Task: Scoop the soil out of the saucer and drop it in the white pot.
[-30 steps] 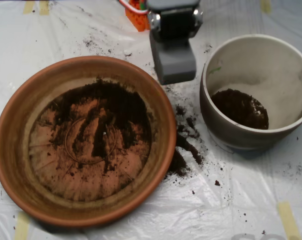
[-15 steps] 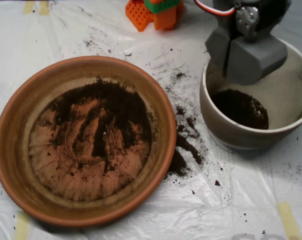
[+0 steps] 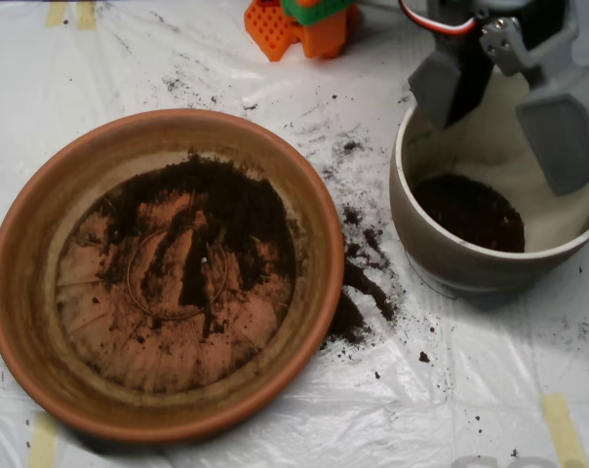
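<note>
The terracotta saucer point(image 3: 21, 283) lies at the left, with a thin, patchy layer of dark soil point(image 3: 216, 219) across its ridged base. At the right stands the white pot point(image 3: 426, 234), and a mound of soil point(image 3: 470, 210) lies in its bottom. My grey scoop point(image 3: 504, 112) hangs over the pot's back half, open, its two shells spread wide apart, one at the left rim and one over the right side.
Spilled soil point(image 3: 358, 283) is scattered on the white plastic sheet between saucer and pot, with a clump by the saucer's right rim. An orange and green block point(image 3: 299, 24) sits at the top edge. Yellow tape strips mark the sheet's corners.
The scoop swung right from beside the saucer to above the pot, then its shells parted from shut to wide open. The soil mound in the pot looks the same size as before.
</note>
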Robot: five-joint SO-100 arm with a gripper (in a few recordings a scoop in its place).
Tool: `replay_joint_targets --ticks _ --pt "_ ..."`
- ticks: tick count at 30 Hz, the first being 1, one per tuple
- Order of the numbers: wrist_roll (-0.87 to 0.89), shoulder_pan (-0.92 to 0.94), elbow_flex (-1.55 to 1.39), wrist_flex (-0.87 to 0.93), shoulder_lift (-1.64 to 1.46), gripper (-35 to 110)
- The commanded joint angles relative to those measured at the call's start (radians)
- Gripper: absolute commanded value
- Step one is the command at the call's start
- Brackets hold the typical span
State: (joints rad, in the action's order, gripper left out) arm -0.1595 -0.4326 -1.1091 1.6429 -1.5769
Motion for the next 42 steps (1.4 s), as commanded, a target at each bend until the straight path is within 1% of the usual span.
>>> replay_joint_targets --ticks 1,6,10,14,18,24,28,32,35,42 --pt "0.012 0.029 0.063 0.021 -0.109 40" --pt "0.103 0.127 0.137 0.046 -0.121 40" --pt "0.158 0.244 0.164 0.064 -0.129 40" --pt "0.149 0.376 0.127 0.074 -0.129 39" --pt "0.140 0.514 0.015 0.044 -0.187 39" --pt "0.132 0.712 -0.264 -0.087 -0.304 40" --pt "0.130 0.830 -0.506 -0.239 -0.379 39" --pt "0.101 0.927 -0.689 -0.387 -0.382 38" --pt "0.083 0.996 -0.747 -0.474 -0.319 37" --pt "0.078 1.104 -0.753 -0.583 -0.100 37"
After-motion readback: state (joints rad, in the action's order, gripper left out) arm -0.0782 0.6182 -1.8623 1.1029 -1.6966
